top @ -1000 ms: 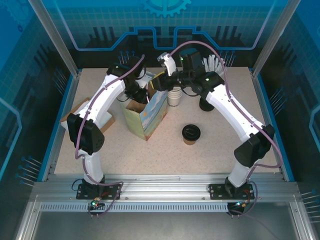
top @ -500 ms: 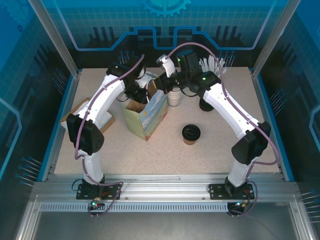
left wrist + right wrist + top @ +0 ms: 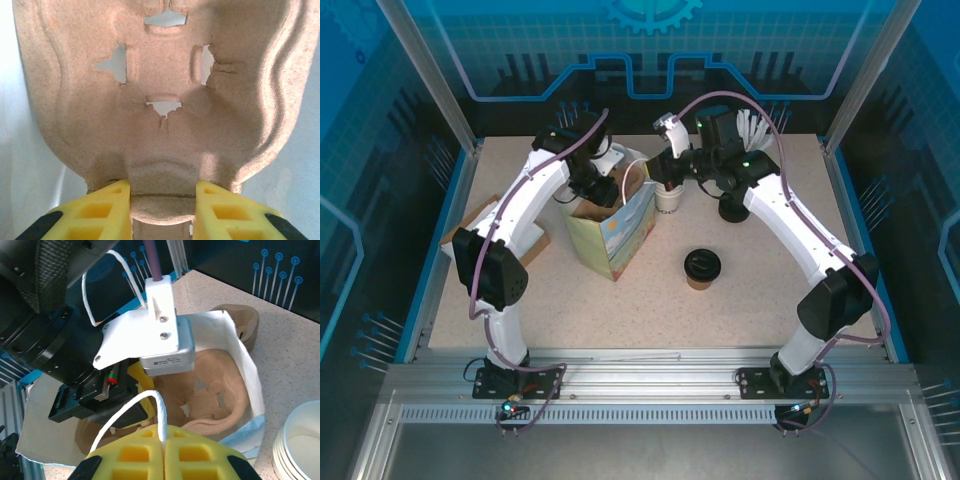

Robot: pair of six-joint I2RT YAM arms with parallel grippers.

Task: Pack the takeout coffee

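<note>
The takeout coffee [image 3: 701, 266], a brown cup with a black lid, stands alone on the table right of the paper bag [image 3: 625, 235]. My left gripper [image 3: 162, 192] reaches down into the bag [image 3: 247, 370] and is shut on a tab of the brown pulp cup carrier [image 3: 160, 75]. The carrier [image 3: 215, 380] lies inside the bag. My right gripper [image 3: 163, 437] is shut on the bag's white rope handle [image 3: 160, 410], at the bag's far right rim [image 3: 648, 172]. Both grippers are well behind the coffee.
A stack of white paper cups [image 3: 668, 195] stands just right of the bag, close under my right wrist [image 3: 302, 445]. A black object [image 3: 733, 208] sits further right. Flat brown cardboard [image 3: 470, 225] lies at the table's left side.
My right gripper has closed on the rope handle and shifted right with it, drawing the bag's mouth wider. The left arm has stayed in place on the carrier.
</note>
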